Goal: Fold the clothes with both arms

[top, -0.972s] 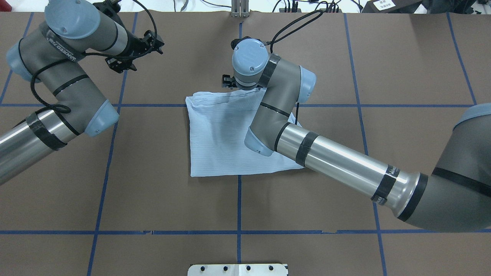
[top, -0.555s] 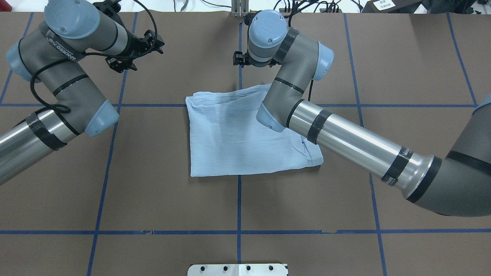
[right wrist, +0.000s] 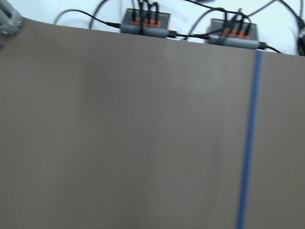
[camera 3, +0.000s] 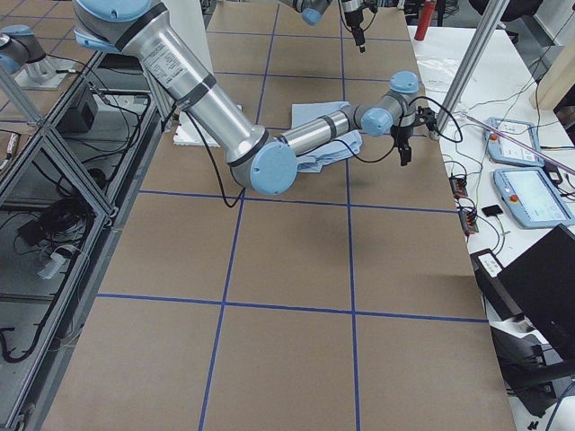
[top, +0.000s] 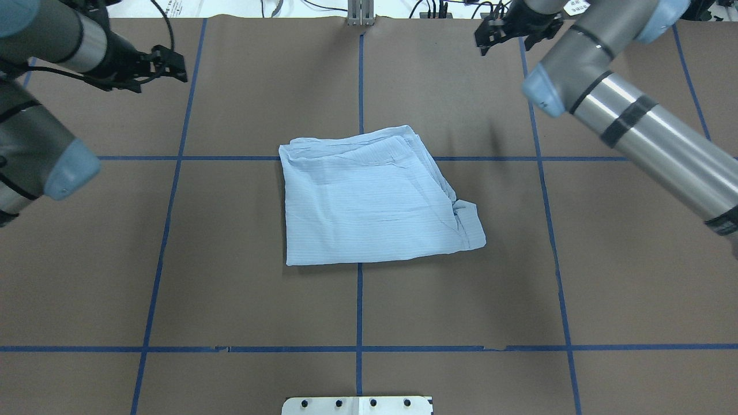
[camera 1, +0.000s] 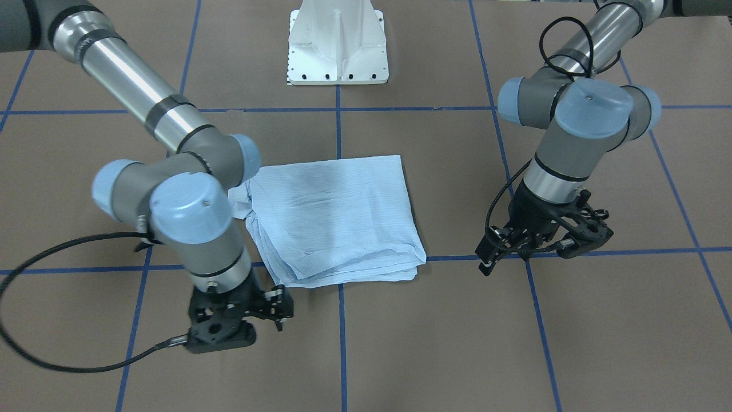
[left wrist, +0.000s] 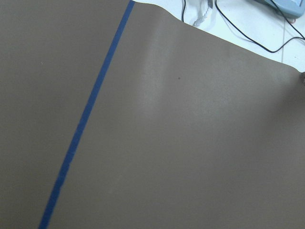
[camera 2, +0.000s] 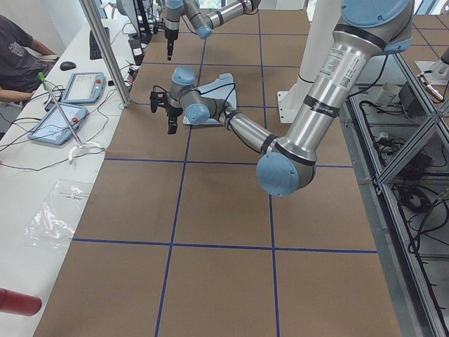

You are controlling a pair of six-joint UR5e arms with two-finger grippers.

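The pale blue shirt (top: pixel 369 202) lies folded into a rough square in the middle of the brown table, and neither gripper touches it. A loose layered edge (top: pixel 464 222) sticks out at its right corner. The shirt (camera 1: pixel 334 220) also shows in the front-facing view. My left gripper (top: pixel 176 63) hovers over bare table at the far left, well away from the cloth, open and holding nothing; it shows as well in the front-facing view (camera 1: pixel 583 234). At the far right edge my right gripper (top: pixel 490 37) is also open and holds nothing (camera 1: pixel 281 312). Both wrist views show brown table, blue tape and some cables and equipment beyond the edge.
Blue tape lines (top: pixel 360 86) divide the table into squares. The white pedestal base (camera 1: pixel 337 51) stands at the robot's side. Beyond the far edge are cables and hubs (right wrist: pixel 147 24), a metal post (top: pixel 360 14), tablets (camera 2: pixel 70 98) and a seated person (camera 2: pixel 17 56).
My right arm lifted off the shirt's far edge and swung away to the far right, uncovering the shirt's right side. My left arm drew back to the left. The shirt stayed put.
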